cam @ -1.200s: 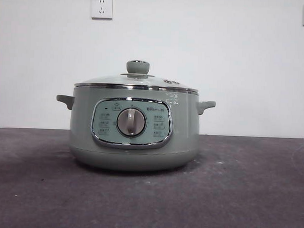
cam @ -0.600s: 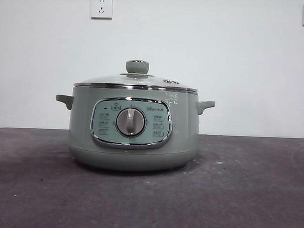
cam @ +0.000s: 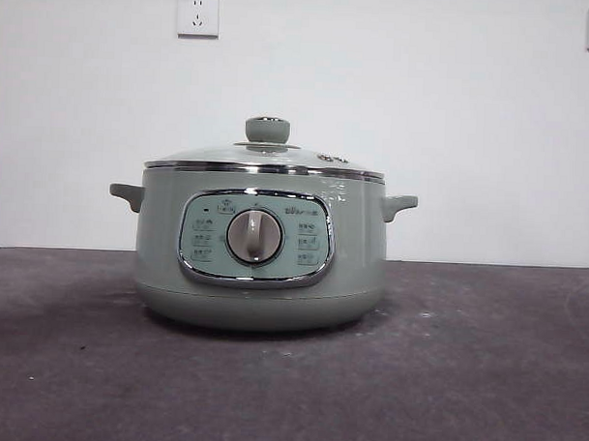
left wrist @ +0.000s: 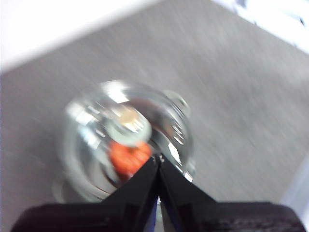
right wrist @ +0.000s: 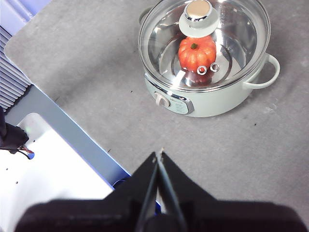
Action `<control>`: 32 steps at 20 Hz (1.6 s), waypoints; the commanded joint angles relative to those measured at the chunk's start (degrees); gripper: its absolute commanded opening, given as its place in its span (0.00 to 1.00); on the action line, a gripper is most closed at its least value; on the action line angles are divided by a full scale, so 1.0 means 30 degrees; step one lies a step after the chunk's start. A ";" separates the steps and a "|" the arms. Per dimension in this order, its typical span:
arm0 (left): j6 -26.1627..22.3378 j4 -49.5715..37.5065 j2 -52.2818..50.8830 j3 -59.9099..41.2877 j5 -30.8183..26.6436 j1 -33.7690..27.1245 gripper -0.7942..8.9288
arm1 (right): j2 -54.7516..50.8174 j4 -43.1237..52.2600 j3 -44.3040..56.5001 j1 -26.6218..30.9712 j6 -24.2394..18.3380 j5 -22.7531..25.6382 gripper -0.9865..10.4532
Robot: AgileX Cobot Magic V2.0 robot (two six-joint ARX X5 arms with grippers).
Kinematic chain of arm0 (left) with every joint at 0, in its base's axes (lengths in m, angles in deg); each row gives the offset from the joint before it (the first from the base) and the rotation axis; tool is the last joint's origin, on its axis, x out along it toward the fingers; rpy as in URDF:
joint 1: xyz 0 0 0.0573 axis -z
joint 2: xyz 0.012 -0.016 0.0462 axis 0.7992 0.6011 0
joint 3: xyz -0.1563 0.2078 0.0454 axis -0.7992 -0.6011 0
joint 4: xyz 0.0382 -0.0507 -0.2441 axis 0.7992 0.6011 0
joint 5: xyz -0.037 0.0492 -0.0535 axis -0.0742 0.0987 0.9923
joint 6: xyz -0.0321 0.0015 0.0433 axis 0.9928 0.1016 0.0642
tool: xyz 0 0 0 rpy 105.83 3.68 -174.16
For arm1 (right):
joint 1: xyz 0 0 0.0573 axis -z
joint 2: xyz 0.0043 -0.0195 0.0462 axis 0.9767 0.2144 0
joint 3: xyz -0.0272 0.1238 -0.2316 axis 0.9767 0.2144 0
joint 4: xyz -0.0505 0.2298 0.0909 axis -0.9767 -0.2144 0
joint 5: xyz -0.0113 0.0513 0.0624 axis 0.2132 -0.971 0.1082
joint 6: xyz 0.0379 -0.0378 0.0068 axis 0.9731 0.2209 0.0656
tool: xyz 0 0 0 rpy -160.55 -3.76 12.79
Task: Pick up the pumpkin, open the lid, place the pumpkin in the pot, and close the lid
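- On the grey tabletop [cam: 482, 382] stands the pot [cam: 259, 277], with the lid [right wrist: 205, 41] closed on it.
- Inside the pot, under the glass, lies the pumpkin [right wrist: 195, 53].
- Both the left hand [left wrist: 158, 162] and the right hand [right wrist: 159, 159] are clenched and hold nothing, high above the tabletop.

The pot [cam: 260, 277] has a smooth, glossy sage-green shell. The lid [right wrist: 164, 34] is clear glass with a shiny chrome rim. The grey desk [cam: 483, 372] looks matt and slightly rough.
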 commanded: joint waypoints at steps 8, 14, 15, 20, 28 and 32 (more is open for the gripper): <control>-0.0423 -0.9741 -0.8291 -0.9143 -0.0182 -0.6113 0.08 | -0.0073 0.0095 0.0007 -0.0007 0.0182 0.0022 0.09; -0.0386 -1.5679 -1.3398 -1.8134 -0.1253 -0.7526 0.08 | -0.0073 0.0095 0.0007 -0.0007 0.0182 0.0022 0.09; -0.0386 -1.6342 -1.4207 -1.9409 -0.1625 -0.7584 0.08 | -0.0073 0.0095 0.0007 -0.0007 0.0182 0.0022 0.09; -0.0379 -1.7821 -1.7923 -2.4786 -0.3359 -0.7650 0.08 | -0.0073 0.0095 0.0007 -0.0007 0.0182 0.0022 0.09; -0.0240 -1.7784 -2.1580 -2.9959 -0.4707 -0.7650 0.08 | -0.0073 0.0095 0.0007 -0.0007 0.0182 0.0022 0.09; -0.0197 -1.7646 -2.2600 -3.1117 -0.4758 -0.7650 0.08 | -0.0073 0.0095 0.0007 -0.0007 0.0182 0.0022 0.09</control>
